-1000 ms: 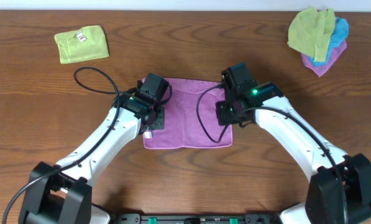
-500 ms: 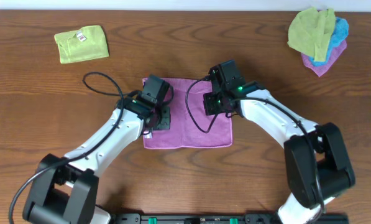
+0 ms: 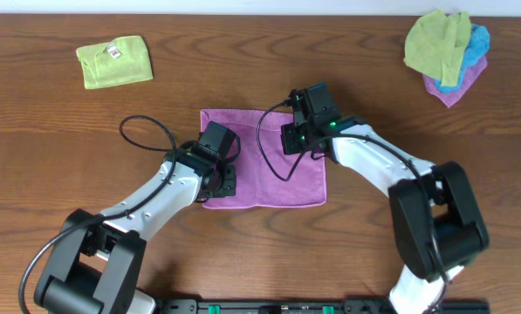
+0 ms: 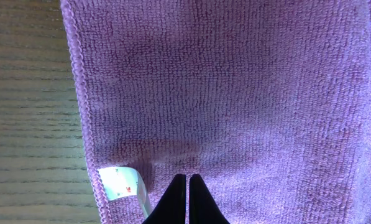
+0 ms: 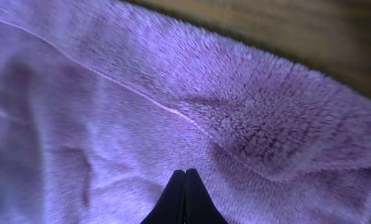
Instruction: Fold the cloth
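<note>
Shifting over the cloth [image 3: 264, 170], left gripper [image 4: 186, 179] came nearer, right gripper [image 5: 185, 173] farther, both jaws pressed together.

A brown wooden table [image 3: 51, 157] carries a folded lime-green cloth [image 3: 113, 61] with a small white tag [image 3: 115, 51] far left. Far right, a crumpled green cloth [image 3: 435, 44] lies heaped over a blue one [image 3: 476, 42] and a mauve one [image 3: 456, 87].

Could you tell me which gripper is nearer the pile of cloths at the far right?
Right. The right gripper is over the mauve cloth's right half, nearer the pile; the left gripper is at that cloth's near-left corner, farther away.
</note>
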Tool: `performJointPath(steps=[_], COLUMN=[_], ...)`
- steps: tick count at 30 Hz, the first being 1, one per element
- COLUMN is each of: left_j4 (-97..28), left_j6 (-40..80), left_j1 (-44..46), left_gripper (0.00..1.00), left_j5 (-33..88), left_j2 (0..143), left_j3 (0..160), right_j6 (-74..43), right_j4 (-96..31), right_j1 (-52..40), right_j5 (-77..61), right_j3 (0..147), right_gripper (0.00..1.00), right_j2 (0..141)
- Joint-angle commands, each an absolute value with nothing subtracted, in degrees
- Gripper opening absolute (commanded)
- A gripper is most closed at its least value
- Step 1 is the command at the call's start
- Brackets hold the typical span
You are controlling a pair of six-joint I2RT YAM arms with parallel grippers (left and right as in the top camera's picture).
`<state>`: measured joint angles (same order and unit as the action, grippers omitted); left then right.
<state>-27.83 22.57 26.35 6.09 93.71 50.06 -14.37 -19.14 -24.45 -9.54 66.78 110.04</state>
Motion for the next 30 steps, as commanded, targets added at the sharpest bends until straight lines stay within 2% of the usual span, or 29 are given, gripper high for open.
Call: performJointPath(steps=[1, 20, 30], left_j4=[-27.8, -29.6, -29.2], left_j6=[23.2, 22.7, 22.8], left_j1=[26.3, 26.3, 26.3], left_gripper=[0.06, 0.06, 0.06], left_j5=[6.7, 7.0, 6.9], left_j2=[94.5, 94.5, 94.5], left_j3=[49.9, 49.9, 48.3], right_j6=[-13.7, -13.6, -13.7], right_j4=[-17.9, -7.1, -6.5], right_j1=[-24.3, -20.8, -17.5], right_j5=[-9.9, -3.9, -5.3], right_j3=[67.0, 69.2, 73.9], right_gripper=[0.02, 0.02, 0.02], right_j2=[111.7, 118.9, 118.9])
